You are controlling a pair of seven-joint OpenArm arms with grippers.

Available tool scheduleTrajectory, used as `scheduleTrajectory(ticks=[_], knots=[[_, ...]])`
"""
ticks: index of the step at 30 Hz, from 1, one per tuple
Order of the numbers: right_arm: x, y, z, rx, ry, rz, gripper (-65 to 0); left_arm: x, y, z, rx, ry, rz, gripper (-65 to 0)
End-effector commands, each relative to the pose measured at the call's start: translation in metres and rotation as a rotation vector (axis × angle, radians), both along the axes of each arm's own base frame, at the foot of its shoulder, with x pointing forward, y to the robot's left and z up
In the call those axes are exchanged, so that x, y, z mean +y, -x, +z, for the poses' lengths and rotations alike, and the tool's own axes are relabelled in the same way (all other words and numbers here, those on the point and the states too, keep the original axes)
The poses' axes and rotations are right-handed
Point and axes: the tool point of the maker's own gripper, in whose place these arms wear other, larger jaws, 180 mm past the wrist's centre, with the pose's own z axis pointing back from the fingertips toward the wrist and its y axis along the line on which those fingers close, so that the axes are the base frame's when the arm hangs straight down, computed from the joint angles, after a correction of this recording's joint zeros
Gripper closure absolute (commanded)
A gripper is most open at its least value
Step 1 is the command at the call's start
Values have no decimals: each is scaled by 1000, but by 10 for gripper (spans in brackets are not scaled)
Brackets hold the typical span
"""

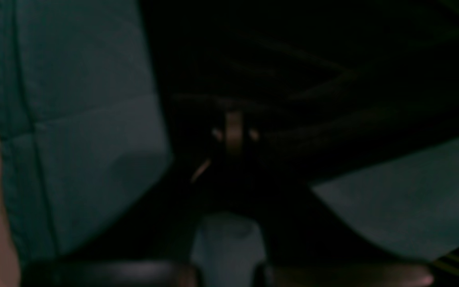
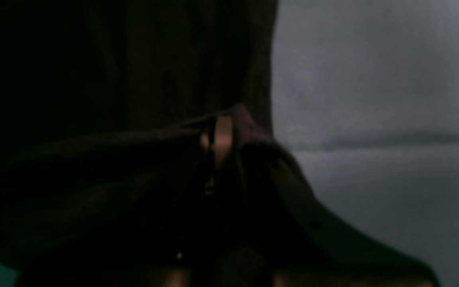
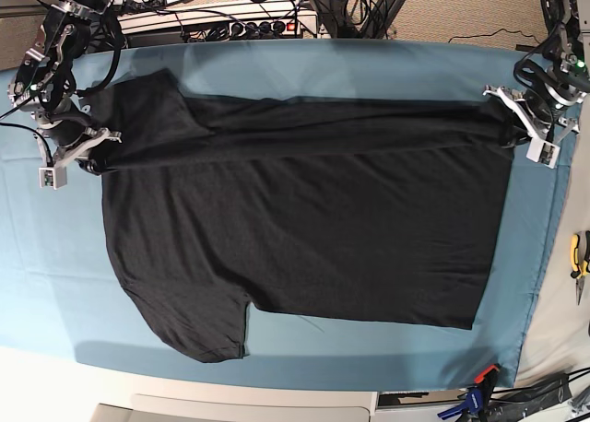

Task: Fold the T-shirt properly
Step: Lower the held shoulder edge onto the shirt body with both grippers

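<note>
While the T-shirt (image 3: 304, 238) lies spread plain side up on the teal cloth (image 3: 55, 284) covering the worktop, only a first lengthwise fold looks begun: its far long edge is turned over toward the middle in a band; near sleeve (image 3: 207, 325) and remaining folds left, by my reading. Left gripper (image 3: 516, 123) at the hem end, fingers pinched shut on the folded edge. Right gripper (image 3: 88, 146) at the shoulder end, fingers likewise closed on black fabric, confirmed in its wrist view (image 2: 217, 139)
</note>
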Motion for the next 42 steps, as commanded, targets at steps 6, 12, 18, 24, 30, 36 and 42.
scheduleTrajectory(ticks=[6, 12, 18, 24, 30, 36, 42], knots=[[-8, -8, 16, -55, 25, -8, 0, 3, -22, 23, -88, -8, -9, 0], [-8, -8, 16, -53, 25, -7, 0, 2, -29, 28, -108, -8, -10, 0], [-7, -8, 16, -54, 24, -7, 0, 3, -35, 35, -139, -10, -14, 0], [-7, -8, 15, -50, 24, -7, 0, 10, -45, 46, -166, -38, -27, 0], [-7, -7, 14, -46, 24, -7, 0, 10, -45, 46, -165, -39, -28, 0], [-7, -7, 14, -42, 24, -7, 0, 9, -45, 47, -167, -31, -28, 0], [-7, -7, 14, -43, 23, -7, 0, 9, -45, 47, -167, -32, -28, 0]])
